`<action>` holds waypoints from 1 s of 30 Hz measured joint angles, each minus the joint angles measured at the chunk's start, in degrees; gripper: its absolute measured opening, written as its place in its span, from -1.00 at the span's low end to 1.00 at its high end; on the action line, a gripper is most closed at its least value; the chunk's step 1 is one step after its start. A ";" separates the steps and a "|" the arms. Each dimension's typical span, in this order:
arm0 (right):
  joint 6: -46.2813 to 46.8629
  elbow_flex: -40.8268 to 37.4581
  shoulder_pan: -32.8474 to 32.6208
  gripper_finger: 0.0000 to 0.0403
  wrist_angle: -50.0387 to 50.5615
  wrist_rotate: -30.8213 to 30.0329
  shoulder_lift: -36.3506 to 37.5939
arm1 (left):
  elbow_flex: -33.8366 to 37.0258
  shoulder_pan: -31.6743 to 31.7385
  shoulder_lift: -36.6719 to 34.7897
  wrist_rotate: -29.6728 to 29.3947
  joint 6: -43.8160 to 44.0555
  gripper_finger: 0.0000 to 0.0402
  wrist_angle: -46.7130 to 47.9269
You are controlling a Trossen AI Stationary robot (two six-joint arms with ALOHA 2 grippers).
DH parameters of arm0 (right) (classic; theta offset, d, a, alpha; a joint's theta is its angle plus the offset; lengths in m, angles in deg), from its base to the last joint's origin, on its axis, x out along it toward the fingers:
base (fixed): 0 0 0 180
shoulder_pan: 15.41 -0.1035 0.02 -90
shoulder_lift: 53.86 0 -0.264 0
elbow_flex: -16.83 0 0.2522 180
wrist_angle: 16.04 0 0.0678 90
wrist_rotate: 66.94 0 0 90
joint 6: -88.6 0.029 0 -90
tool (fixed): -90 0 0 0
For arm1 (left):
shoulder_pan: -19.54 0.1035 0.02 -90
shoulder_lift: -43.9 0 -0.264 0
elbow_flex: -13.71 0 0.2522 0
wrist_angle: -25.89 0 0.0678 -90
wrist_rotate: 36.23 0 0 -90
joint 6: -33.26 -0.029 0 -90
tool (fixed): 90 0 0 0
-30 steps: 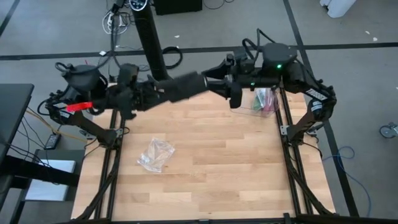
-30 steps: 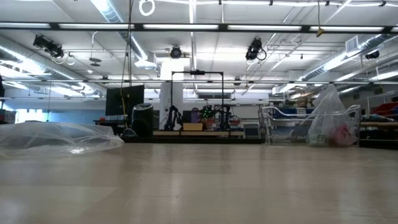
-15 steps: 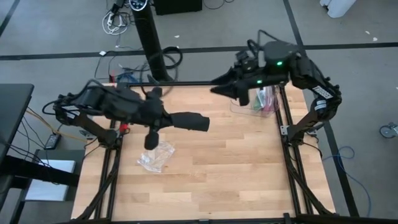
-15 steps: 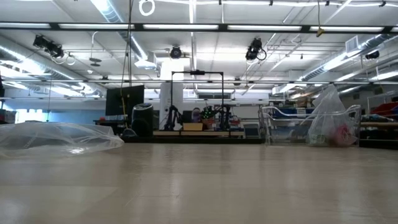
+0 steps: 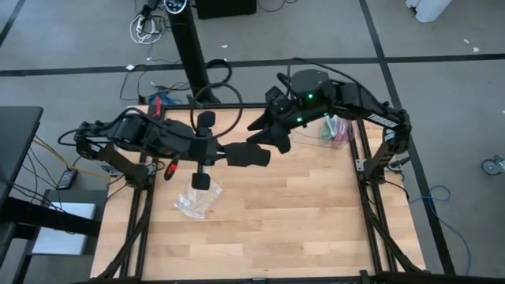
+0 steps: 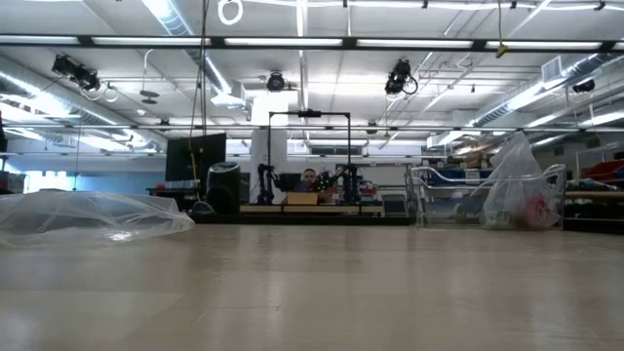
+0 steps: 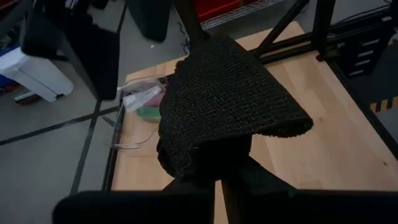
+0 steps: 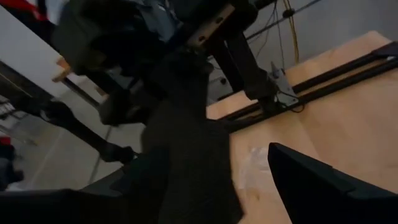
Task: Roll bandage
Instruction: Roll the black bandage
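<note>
The bandage (image 5: 246, 155) is a bunched strip of dark charcoal knit fabric, held above the middle of the table (image 5: 300, 229). My left gripper (image 5: 221, 152) reaches in from the table's left and is shut on it; the left wrist view shows the fabric (image 7: 230, 106) fanning out beyond the fingers. My right gripper (image 5: 272, 140) comes from the far right and is open. Its fingers (image 8: 311, 180) stand on either side of the bandage's free end (image 8: 186, 155). My left gripper pinches a gathered end of the bandage (image 7: 208, 165) between its two fingers, in several bunched layers. The fingers come roughly level from the table's left. The bandage sticks out past them toward the right, lifted clear of the table. My right gripper: I cannot tell whether it touches the bandage.
A crumpled clear plastic bag (image 5: 197, 197) lies on the table near the left, below my left arm; it also shows in the low view (image 6: 93, 214). A clear bag with coloured items (image 5: 335, 126) stands at the far right edge. Bare wood (image 5: 316, 237) fills the near half.
The bandage was stretched between both grippers at the far edge. My right gripper has let it go. My left gripper has carried it toward the table's middle, where it now hangs bunched. My right gripper drew back slightly, then came toward the bandage's free end.
</note>
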 joint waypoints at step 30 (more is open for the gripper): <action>-7.04 0.04 -0.07 -0.91 0.08 4.96 -3.58 | -0.02 -0.33 0.02 0.51 0.38 -0.94 0.20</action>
